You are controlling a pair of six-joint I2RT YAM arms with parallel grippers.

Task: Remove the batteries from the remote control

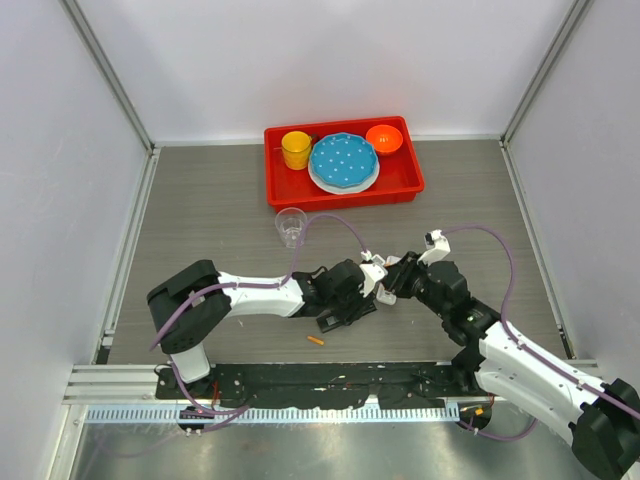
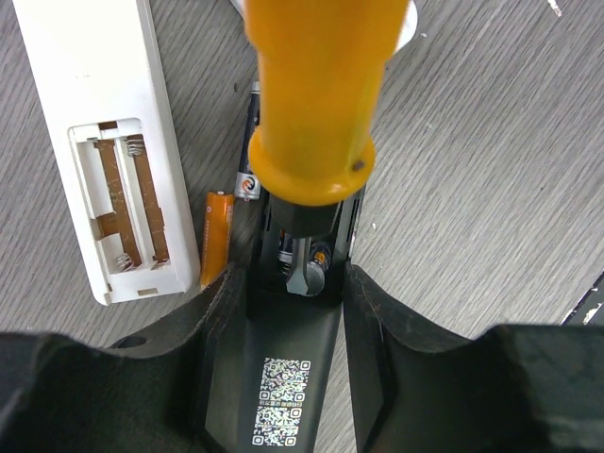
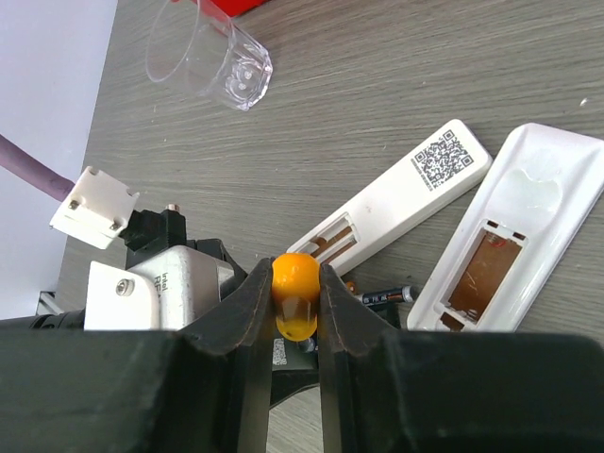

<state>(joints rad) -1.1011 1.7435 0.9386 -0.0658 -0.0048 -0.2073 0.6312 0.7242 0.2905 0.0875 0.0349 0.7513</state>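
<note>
My left gripper (image 2: 297, 311) is shut on a black remote (image 2: 288, 377) with a QR label, its fingers on both sides of the body. My right gripper (image 3: 295, 283) is shut on the orange screwdriver handle (image 2: 316, 94). The screwdriver's metal tip (image 2: 302, 276) sits in the black remote's open battery bay, where two batteries show. An orange battery (image 2: 215, 236) and a dark battery (image 2: 248, 175) lie beside the remote. Another orange battery (image 1: 315, 341) lies loose near the front edge. In the top view both grippers (image 1: 345, 300) (image 1: 388, 283) meet mid-table.
Two white remotes (image 3: 406, 198) (image 3: 514, 236) lie face down with empty open battery bays; one shows in the left wrist view (image 2: 104, 142). A clear cup (image 1: 290, 226) stands behind the arms. A red tray (image 1: 400, 185) at the back holds a yellow cup, blue plate and orange bowl.
</note>
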